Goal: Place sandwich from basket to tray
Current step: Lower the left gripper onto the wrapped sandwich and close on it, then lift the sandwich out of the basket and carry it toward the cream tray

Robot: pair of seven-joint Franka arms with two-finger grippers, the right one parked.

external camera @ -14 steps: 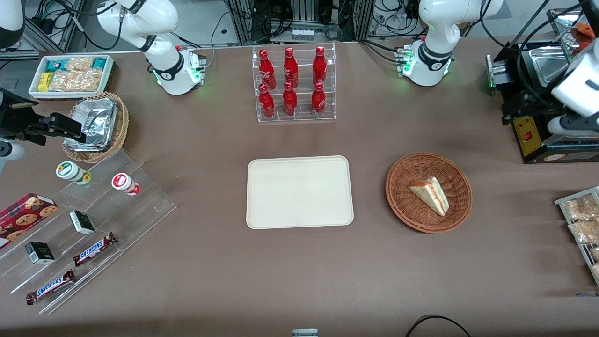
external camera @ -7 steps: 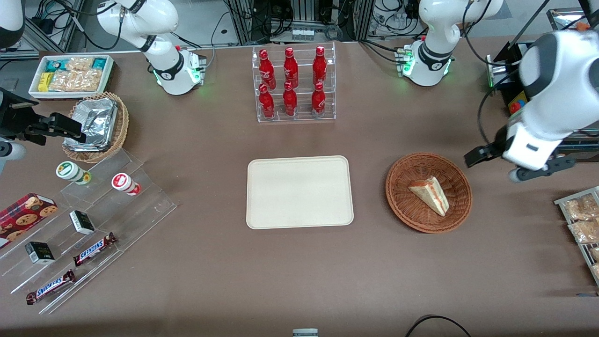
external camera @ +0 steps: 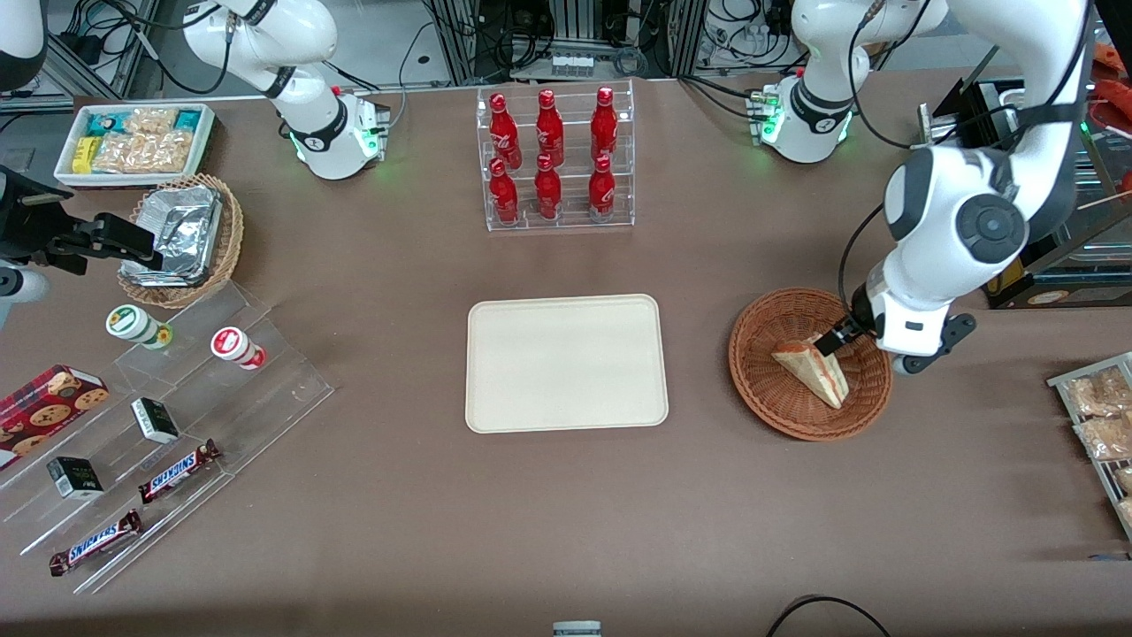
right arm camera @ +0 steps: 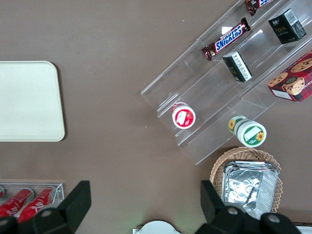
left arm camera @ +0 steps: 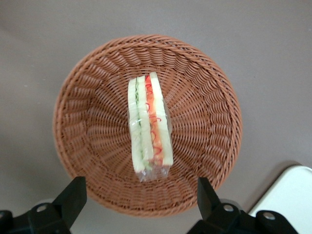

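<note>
Tray (external camera: 566, 364) sits bare on the table (external camera: 531, 531), nearer the front camera than the rack of red bottles (external camera: 554, 157). Nothing is placed on it yet.

Basket (external camera: 809, 363) is beside the tray, toward the working arm's end of the table. Sandwich (external camera: 814, 366) lies inside the basket, about mid-bowl, cut edge up in the wrist view with red and green filling showing (left arm camera: 149, 126), clear wrap intact. It has not been lifted.

Hand (external camera: 840, 334) hangs above the basket over the sandwich's upper end. Fingers are spread wide: in the wrist view the two fingertips (left arm camera: 73, 195) are over the basket with the sandwich between them, touching nothing. Empty, no grasp.

Progress: early, judging by this. The approach looks about done, with the hand roughly lined up over the sandwich. Left: descend, close on the wedge, lift clear of the basket rim, carry across to the tray, set down, release. So the pick and the whole transfer remain.

Risk guess: the wrap is slick and the bread soft, so a grip could slip or squash.
</note>
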